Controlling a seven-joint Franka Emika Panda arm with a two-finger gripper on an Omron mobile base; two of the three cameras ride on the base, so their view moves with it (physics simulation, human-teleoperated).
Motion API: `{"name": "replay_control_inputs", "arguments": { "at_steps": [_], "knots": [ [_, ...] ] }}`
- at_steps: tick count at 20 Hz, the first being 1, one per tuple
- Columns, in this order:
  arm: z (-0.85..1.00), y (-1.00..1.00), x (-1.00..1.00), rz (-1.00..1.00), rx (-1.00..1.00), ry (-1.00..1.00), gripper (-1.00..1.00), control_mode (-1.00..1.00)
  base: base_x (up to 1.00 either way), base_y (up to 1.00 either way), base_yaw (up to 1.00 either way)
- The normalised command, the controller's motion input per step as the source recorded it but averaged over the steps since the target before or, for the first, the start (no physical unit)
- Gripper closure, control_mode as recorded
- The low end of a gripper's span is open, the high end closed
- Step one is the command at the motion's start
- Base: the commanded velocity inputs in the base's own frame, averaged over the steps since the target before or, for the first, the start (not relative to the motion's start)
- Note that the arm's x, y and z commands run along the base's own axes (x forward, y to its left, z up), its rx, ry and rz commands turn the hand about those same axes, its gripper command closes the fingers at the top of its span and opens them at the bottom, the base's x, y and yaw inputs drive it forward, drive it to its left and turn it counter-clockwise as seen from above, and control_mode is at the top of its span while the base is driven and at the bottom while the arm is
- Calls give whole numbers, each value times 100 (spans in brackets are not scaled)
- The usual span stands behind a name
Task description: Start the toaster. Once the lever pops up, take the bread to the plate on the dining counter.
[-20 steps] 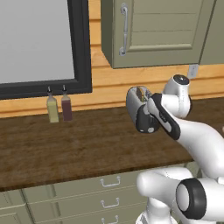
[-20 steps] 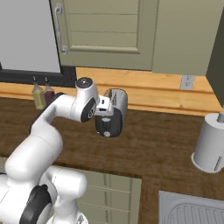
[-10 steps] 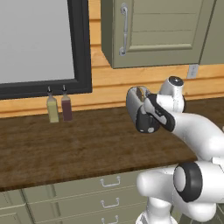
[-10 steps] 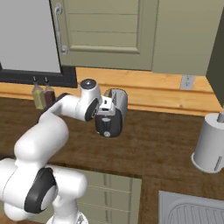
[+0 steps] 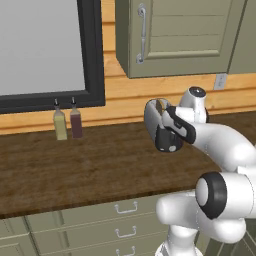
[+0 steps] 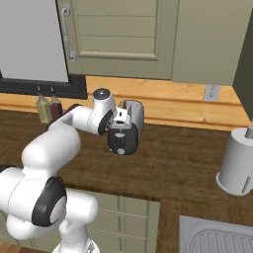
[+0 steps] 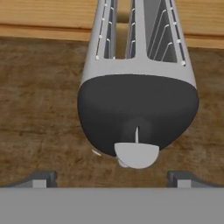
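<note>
No writing, label, brand, number or sign can be read on anything here; every face in view is plain.

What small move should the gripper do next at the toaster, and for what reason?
Probably press the lever down along its slot. In the hand view the gripper is open, its tips low on either side of the lever on the toaster dark end, and no bread shows in either slot, so the toaster seems empty and not visibly started.

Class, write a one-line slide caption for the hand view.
End effector hovering before the toaster and its lever.
</note>
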Motion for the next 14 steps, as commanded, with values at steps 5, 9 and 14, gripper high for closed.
{"name": "replay_control_inputs", "arguments": {
  "at_steps": [5,9,14],
  "knots": [
    [-25,0,0,0,0,0,-100,-100,0,0,0],
    [-22,0,0,0,0,0,-100,-100,0,0,0],
    [-16,0,0,0,0,0,-100,-100,0,0,0]
  ]
}}
